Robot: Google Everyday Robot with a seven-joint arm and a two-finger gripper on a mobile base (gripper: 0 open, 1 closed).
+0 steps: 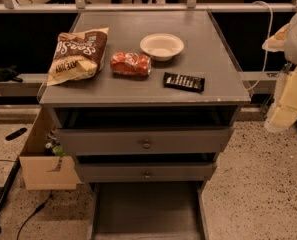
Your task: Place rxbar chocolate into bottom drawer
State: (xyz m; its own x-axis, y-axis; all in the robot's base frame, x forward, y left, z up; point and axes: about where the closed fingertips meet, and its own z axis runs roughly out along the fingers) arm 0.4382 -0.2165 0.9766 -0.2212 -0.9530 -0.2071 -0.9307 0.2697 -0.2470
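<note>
The rxbar chocolate, a small flat black wrapper with white lettering, lies on the grey cabinet top near its front right. The bottom drawer is pulled out at the cabinet's foot, and its flat grey floor shows nothing on it. My gripper is part of the cream-coloured arm at the right edge of the view. It hangs beside the cabinet, to the right of the bar and apart from it.
A brown-and-cream chip bag, a red-orange drink can and a white bowl also sit on the top. Two knobbed drawers stand slightly open above the bottom one. A cardboard box stands at the cabinet's left.
</note>
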